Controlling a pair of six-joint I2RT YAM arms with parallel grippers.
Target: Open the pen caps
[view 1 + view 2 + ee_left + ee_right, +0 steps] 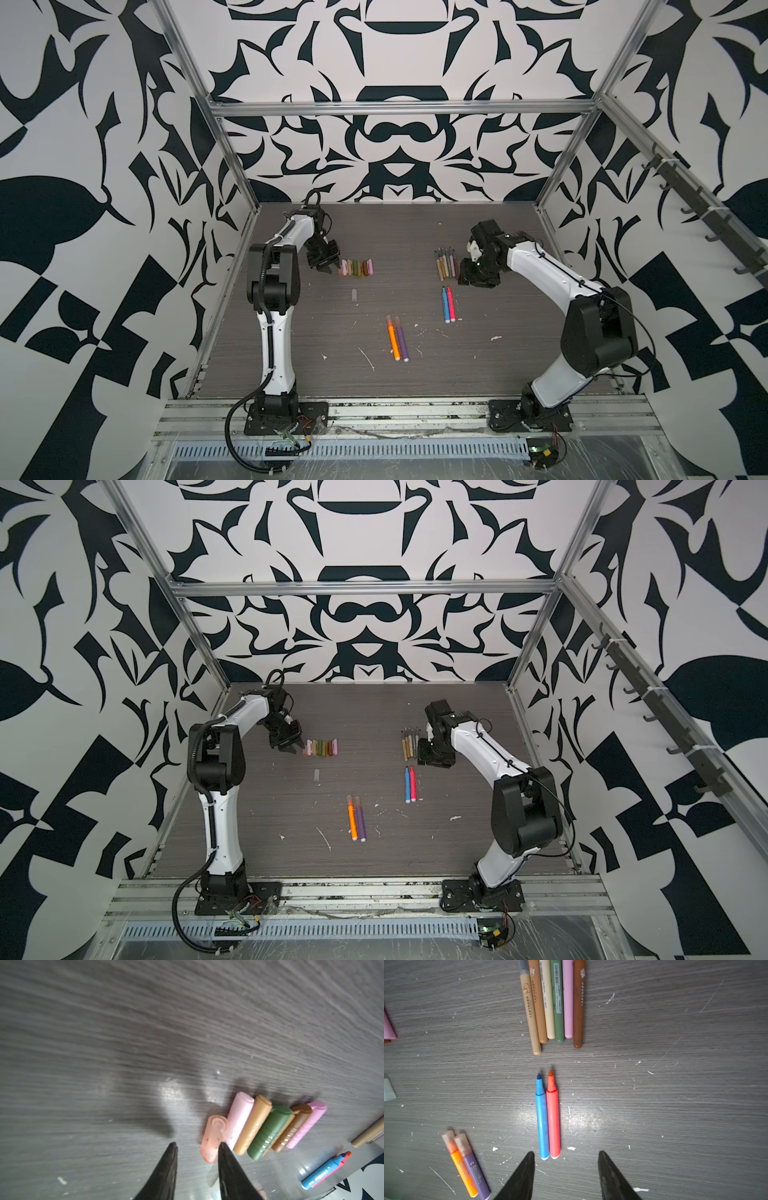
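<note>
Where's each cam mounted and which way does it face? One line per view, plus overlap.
Both top views: high over the arm-base side, angled down at the table; left arm and right arm show whole.
Left wrist: behind the left gripper, looking past it at the row of caps; only two open fingertips show.
Right wrist: behind the right gripper, looking down on the blue pen and pink pen; only open fingertips show.
Shared: all four views catch the blue pen.
</note>
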